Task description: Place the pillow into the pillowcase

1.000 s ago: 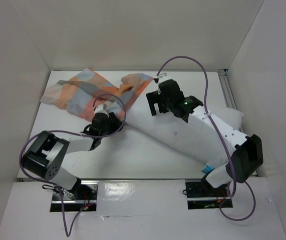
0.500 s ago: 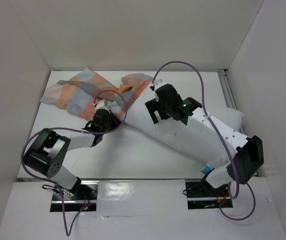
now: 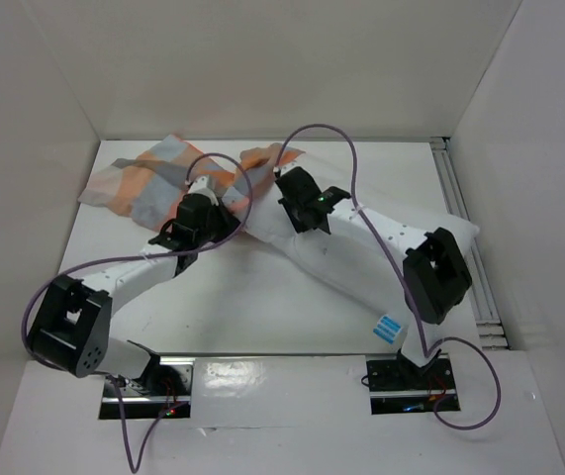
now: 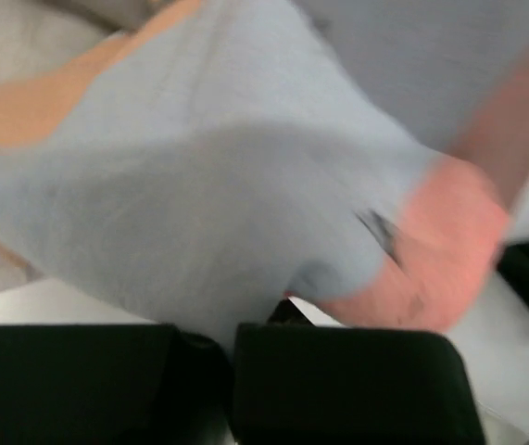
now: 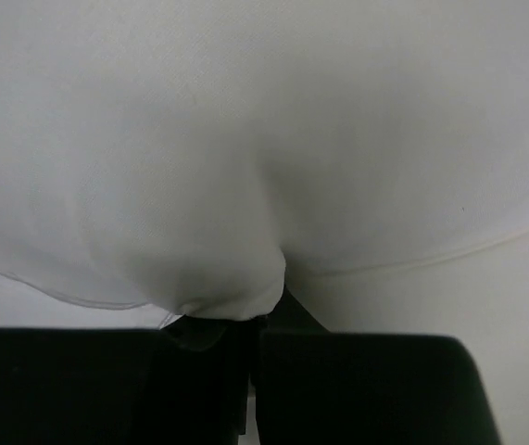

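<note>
Tabletop (image 3: 262, 302): left end effector (image 4: 228, 339) newly clamps pillowcase (image 4: 199, 176).

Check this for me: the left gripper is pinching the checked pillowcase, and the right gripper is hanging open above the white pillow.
Not quite. The right gripper is not open: its jaws are shut on a fold of the pillow, as the right wrist view shows. The left gripper is pinching the pillowcase, as stated.
</note>
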### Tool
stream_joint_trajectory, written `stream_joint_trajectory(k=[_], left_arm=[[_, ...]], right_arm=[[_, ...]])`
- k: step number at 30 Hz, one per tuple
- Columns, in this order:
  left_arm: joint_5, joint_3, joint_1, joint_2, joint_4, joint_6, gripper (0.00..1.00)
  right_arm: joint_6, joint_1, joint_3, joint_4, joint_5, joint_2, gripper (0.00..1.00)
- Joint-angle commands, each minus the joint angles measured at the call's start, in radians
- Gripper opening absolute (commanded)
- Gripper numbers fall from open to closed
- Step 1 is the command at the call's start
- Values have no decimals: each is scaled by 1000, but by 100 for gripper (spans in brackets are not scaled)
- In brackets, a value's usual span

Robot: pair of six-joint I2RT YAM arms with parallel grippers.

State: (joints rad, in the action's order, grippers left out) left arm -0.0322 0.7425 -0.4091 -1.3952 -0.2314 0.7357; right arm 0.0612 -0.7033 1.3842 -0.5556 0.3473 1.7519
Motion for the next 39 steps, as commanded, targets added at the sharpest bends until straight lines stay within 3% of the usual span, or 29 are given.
stream_joint_trajectory(k=[1, 3, 4, 8, 13, 15, 20, 26, 30, 32, 35, 36, 39], left_arm=[[184, 182, 6, 6, 42, -67, 0], [265, 365, 6, -76, 117, -76, 0], [355, 420, 6, -102, 147, -76, 0], [495, 586, 6, -146, 205, -76, 0], [590, 728, 15, -183, 348, -147, 0], [673, 729, 36, -183, 348, -147, 0], [816, 538, 36, -139, 354, -136, 0], [834, 327, 36, -58, 298, -41, 0], [870, 384, -5, -57, 288, -18, 0], [883, 443, -17, -57, 367, -36, 22], [850, 567, -8, -35, 475, -123, 70], [836, 621, 7, -34, 539, -160, 80], [827, 691, 58, -13, 630, -190, 72]], right_arm=[[72, 56, 132, 189, -79, 90, 0], [100, 85, 209, 233, -91, 139, 0], [129, 122, 305, 233, -91, 156, 0], [138, 180, 511, 256, -76, 192, 0], [115, 200, 570, 267, -74, 182, 0], [115, 200, 488, 267, -90, 173, 0], [167, 200, 180, 351, -122, 92, 0], [276, 116, -48, 421, -186, 49, 0], [374, 107, -224, 566, -255, -21, 0], [374, 97, -234, 579, -255, -43, 0], [374, 85, -244, 559, -228, -74, 0], [374, 85, -254, 559, -228, -89, 0], [374, 74, -264, 549, -218, -114, 0]])
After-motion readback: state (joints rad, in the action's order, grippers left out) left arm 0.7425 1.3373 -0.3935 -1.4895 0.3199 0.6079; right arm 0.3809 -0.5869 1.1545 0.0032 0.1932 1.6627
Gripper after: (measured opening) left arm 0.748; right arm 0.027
